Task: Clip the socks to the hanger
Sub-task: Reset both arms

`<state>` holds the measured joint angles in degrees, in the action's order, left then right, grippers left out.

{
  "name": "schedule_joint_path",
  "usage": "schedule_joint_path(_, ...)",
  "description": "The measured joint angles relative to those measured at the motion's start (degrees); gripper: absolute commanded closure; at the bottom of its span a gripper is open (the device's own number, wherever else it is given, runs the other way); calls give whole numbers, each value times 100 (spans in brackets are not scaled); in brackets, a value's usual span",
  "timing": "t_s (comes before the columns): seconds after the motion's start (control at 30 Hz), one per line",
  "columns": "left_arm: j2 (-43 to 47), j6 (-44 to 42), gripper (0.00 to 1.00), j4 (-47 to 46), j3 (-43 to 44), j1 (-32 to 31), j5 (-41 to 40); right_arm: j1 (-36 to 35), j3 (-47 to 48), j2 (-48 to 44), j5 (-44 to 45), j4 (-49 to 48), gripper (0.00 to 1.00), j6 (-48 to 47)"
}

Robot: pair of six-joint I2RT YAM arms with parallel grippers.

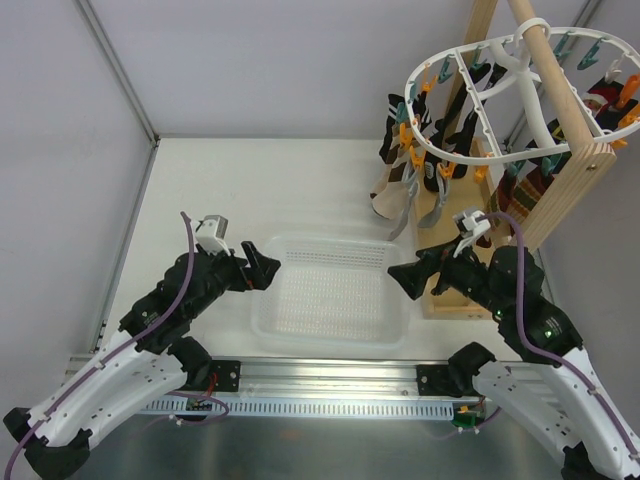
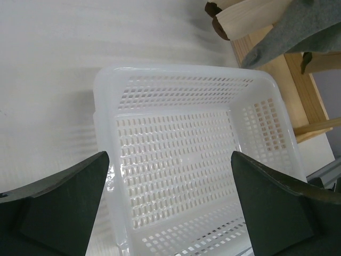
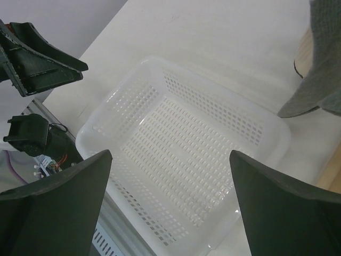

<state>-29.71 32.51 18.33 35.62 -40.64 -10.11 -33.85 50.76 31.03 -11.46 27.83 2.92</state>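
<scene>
Socks: we make out two grey socks for certain. They are plain mid-grey knit, and their stripes are not visible in any view. They hang toe-down from the left rim of the hanger, a white oval ring with spokes and orange and teal clips. We cannot tell which clips hold them. The hanger sits on a pole at the far right, high above the table.

The socks' toes dangle just beyond the far right corner of a white perforated basket. They are far of the right gripper and apart from it. In the right wrist view the socks show at the upper right edge, and in the left wrist view at the top right.

Right gripper: jaws wide, holding nothing, over the basket's right rim. Left gripper: jaws wide, holding nothing, at the basket's left rim, well apart from the socks.

Around the socks, black socks and a beige sock hang to their left on the same ring. The wooden frame stands just right of the right gripper.
</scene>
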Motion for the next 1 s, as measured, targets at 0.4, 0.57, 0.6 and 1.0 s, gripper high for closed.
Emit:
schedule_joint_path(0.4,-138,28,1,321,-94,0,-199,-44,-190,-498,81,-114,3,-94)
schedule_joint_path(0.57,-127,31,1,382,-94,0,-249,-44,-190,-457,120,-190,3,-138)
schedule_joint_path(0.6,-127,33,1,385,-94,0,-258,-44,-190,-439,142,-188,3,-149)
schedule_joint_path(1.0,-144,33,1,391,-94,0,-396,-50,-190,-391,227,-186,3,-190)
